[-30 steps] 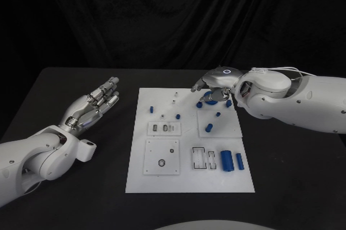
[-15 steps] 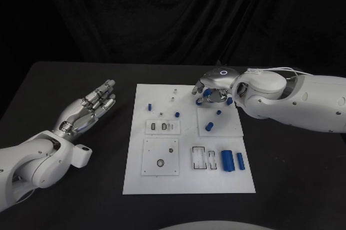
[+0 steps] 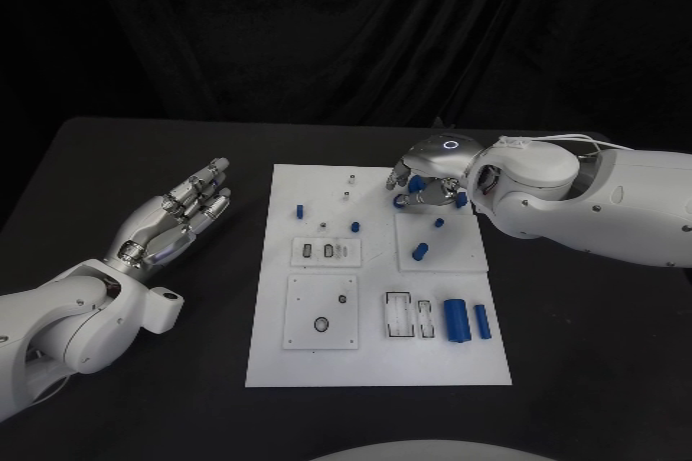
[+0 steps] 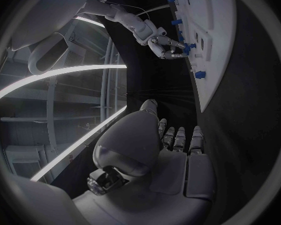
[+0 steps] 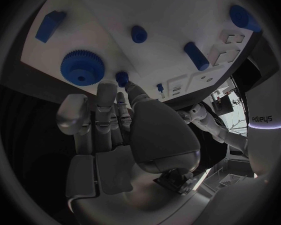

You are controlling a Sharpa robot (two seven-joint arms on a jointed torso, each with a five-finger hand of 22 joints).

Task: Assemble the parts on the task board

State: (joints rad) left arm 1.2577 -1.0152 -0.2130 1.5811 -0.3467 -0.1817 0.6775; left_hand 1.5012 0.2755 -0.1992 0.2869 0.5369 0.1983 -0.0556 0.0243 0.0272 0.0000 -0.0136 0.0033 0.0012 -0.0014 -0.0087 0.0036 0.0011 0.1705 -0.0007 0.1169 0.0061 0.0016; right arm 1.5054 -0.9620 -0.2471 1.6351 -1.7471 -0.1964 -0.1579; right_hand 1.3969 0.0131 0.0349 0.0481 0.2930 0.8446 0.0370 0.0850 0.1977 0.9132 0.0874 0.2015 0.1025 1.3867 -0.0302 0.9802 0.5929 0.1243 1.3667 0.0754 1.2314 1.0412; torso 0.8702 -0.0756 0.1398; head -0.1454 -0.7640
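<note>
— Any legible text?
— One word, dark, at the right wrist view's rim on the robot's body [image 5: 265,135]: looks like "sharpa", upside down. Task board [image 3: 378,361]: no readable markings.

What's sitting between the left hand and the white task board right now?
Nothing: in the head view, only bare black table lies between the open left hand and the task board.

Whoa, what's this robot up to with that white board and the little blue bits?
It is assembling small blue parts on the task board. The right hand is over the board's far right corner, its fingers next to a small blue peg and a blue gear; whether it grips anything is unclear. The left hand hovers open beside the board, holding nothing.
</note>
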